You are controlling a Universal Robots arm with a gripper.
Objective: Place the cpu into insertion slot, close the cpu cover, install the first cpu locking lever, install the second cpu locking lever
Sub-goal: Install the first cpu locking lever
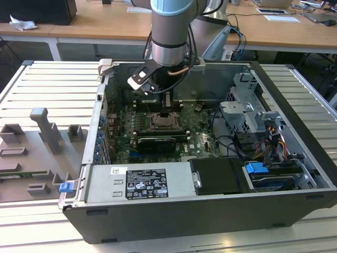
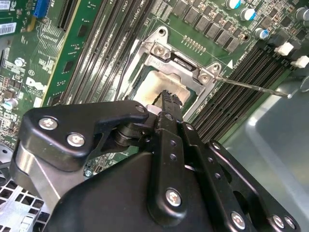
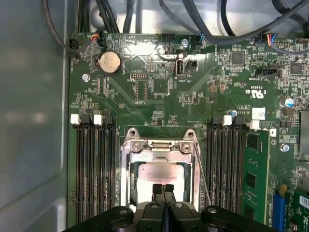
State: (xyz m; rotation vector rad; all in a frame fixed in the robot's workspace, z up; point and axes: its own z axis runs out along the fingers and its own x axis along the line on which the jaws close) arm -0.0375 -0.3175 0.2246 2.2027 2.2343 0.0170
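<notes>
Down inside the open computer case (image 1: 210,211), which sat on the slatted counter (image 1: 47,84), the arm held the tool (image 1: 164,103) just above the insertion slot (image 1: 162,122) on the green circuit board (image 3: 159,92).

In both wrist views the two fingers of the tool (image 3: 163,187) (image 2: 166,95) were pressed together with no gap between them and nothing gripped. Their tips were at the pale top of the cpu (image 3: 161,171) (image 2: 147,84), though I could not tell whether they touched it.

The cpu lay flat in the slot and showed through the square cut-out of the cpu cover (image 3: 159,146) (image 2: 181,60). The cover lay down over the cpu, with its screwed edge on the side away from the tool.

A thin wire locking lever (image 3: 203,176) ran along one side of the socket in the first wrist view. In the second wrist view a locking lever (image 2: 251,86) stuck out from the socket's corner across the dark memory slots (image 3: 91,164) that flanked the socket on both sides. Whether either lever was hooked down could not be made out.
</notes>
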